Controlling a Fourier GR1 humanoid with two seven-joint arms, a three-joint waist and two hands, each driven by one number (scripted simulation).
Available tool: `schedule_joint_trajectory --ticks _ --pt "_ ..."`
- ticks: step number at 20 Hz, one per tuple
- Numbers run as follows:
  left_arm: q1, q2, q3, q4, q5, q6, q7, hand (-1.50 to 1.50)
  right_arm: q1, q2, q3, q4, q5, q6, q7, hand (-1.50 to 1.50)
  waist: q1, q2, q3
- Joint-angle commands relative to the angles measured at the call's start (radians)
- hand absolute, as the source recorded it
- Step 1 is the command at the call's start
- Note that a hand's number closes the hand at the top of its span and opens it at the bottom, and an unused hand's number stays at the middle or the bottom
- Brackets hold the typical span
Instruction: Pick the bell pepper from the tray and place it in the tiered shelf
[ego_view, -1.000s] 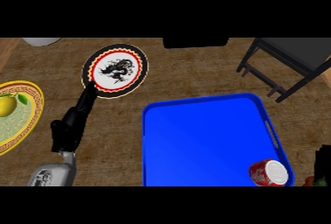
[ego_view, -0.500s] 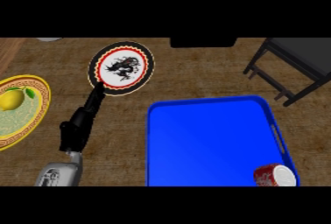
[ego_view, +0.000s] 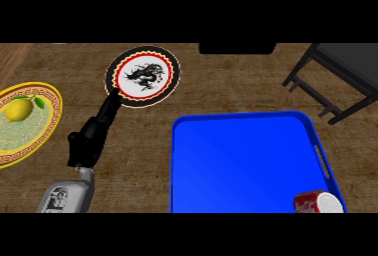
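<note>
Brown wood-grain counter (ego_view: 221, 95) fills pretty much the whole view. Up at 12 o'clock there's a dark boxy thing (ego_view: 236, 48) at the far edge, can't tell what.

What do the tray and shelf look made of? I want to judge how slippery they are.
The tray looks like glossy blue plastic: even colour, a soft sheen, moulded rim and handle slot. The shelf looks like dark matte metal or painted wood, with thin straight legs and no shine; the view leaves that open.
</note>
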Motion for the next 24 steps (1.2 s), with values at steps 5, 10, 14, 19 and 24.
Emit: schedule_joint_trajectory --ticks 5,10,14,19,24 --pt "0.002 -0.035 -0.018 -0.033 -0.02 0.026 0.023 0.0 -0.226 -0.086 0.116 0.131 0.064 -0.115 0.085 1.5 0.009 0.001 0.0" --pt "-0.016 -0.045 -0.028 0.021 -0.031 0.017 -0.03 0.0 -0.394 -0.1 0.261 0.272 0.146 -0.203 0.055 1.5 0.017 0.004 0.0" --pt "-0.038 -0.021 -0.005 0.028 -0.032 0.007 0.003 0.0 -0.467 -0.097 0.288 0.327 0.192 -0.23 0.005 1.5 0.011 0.002 0.0" --pt "0.01 -0.038 -0.024 0.006 -0.041 0.016 -0.009 0.0 -0.531 -0.078 0.369 0.437 0.348 -0.307 -0.155 1.5 0.016 0.003 0.001" --pt "-0.009 -0.035 -0.013 -0.004 -0.034 0.01 0.019 0.0 -0.662 -0.023 0.481 0.468 0.428 -0.383 -0.108 1.5 0.017 0.003 0.0"
